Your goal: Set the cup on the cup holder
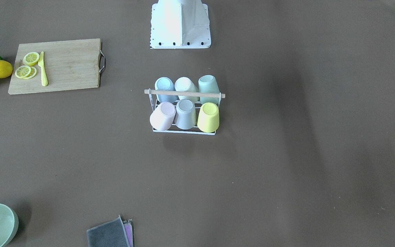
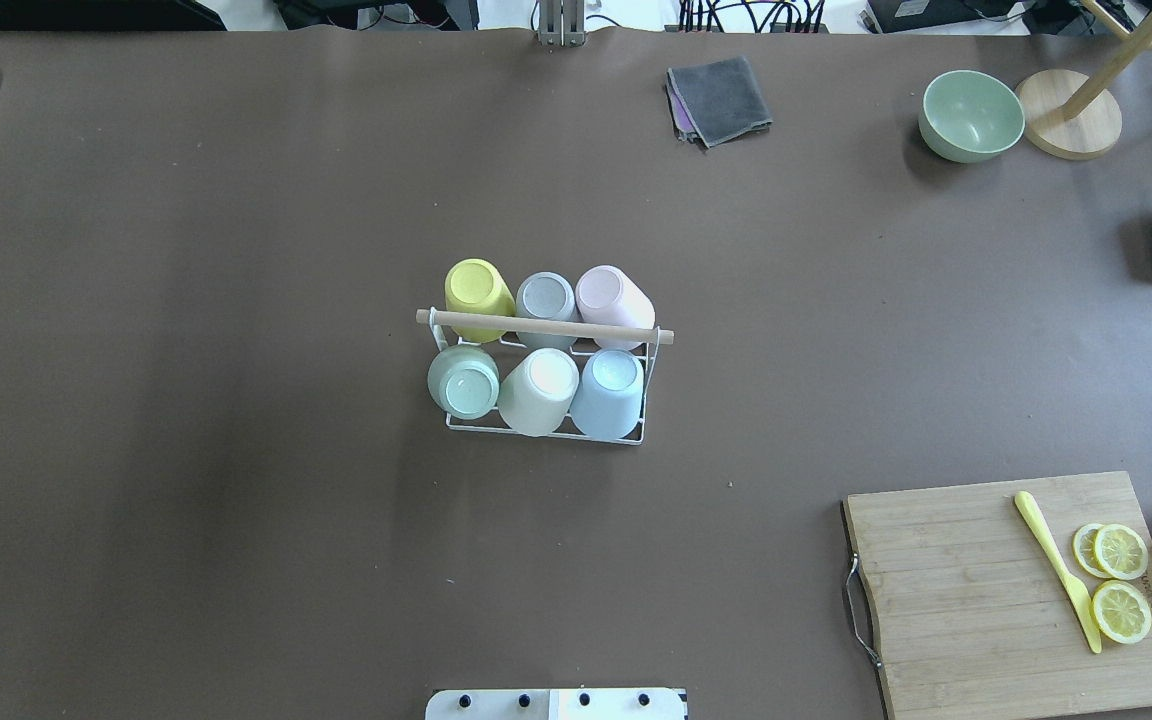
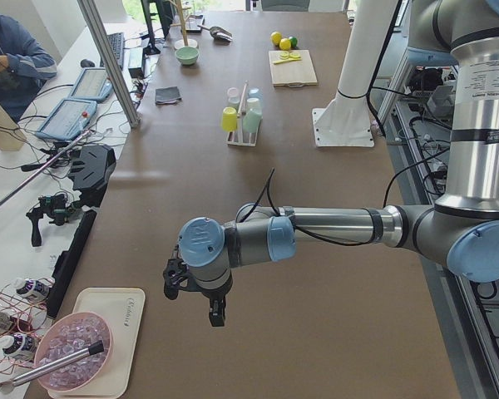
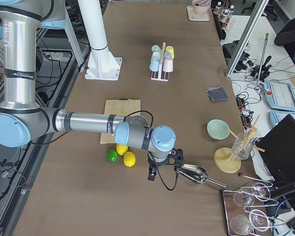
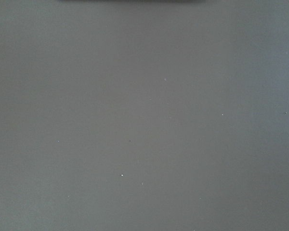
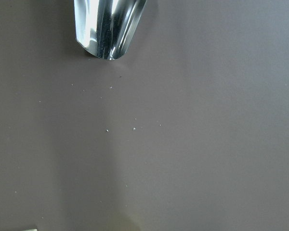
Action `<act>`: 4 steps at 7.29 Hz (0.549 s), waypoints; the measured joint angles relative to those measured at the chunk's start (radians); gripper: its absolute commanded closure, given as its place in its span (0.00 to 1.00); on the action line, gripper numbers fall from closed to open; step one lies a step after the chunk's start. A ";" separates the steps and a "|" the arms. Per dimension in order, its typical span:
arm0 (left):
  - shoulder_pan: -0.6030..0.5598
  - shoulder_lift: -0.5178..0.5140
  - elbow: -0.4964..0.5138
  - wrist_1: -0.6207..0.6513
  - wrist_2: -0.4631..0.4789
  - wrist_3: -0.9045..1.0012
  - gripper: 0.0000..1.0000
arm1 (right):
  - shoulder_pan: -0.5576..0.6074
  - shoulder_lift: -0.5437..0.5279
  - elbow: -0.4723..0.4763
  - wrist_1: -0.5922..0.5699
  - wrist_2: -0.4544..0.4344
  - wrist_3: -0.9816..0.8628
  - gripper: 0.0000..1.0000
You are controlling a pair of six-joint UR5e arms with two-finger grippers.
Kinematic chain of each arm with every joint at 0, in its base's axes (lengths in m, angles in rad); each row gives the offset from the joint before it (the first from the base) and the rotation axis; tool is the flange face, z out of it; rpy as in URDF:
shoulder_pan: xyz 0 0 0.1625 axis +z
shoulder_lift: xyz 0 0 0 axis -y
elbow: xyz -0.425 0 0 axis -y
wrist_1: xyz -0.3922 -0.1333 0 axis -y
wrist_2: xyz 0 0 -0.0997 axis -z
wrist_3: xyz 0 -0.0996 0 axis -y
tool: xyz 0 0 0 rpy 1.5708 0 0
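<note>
Cup holder (image 2: 546, 327) mid-table, all six spots taken, cups mouth-down on the prongs. Far row, left to right: yellow cup (image 2: 478, 290), grey cup (image 2: 546, 300), pink cup (image 2: 614, 297). Near row: green cup (image 2: 463, 383), cream cup (image 2: 539, 390), blue cup (image 2: 609, 393). Left gripper (image 3: 201, 301) over bare table at the left end, well apart from the holder; open. Right gripper (image 4: 163, 167) at the right end, just beside a metal scoop (image 4: 192, 173); likewise open. Cutting board (image 2: 976, 600) near right.
</note>
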 measured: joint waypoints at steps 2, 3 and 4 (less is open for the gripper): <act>0.000 0.001 0.001 0.000 0.000 0.000 0.02 | -0.027 0.044 -0.002 0.000 0.007 0.058 0.00; 0.000 0.002 0.001 0.000 0.000 0.000 0.02 | -0.034 0.053 -0.002 0.001 0.008 0.073 0.00; 0.000 0.002 0.002 0.000 0.001 0.000 0.02 | -0.037 0.050 -0.004 0.002 0.007 0.074 0.00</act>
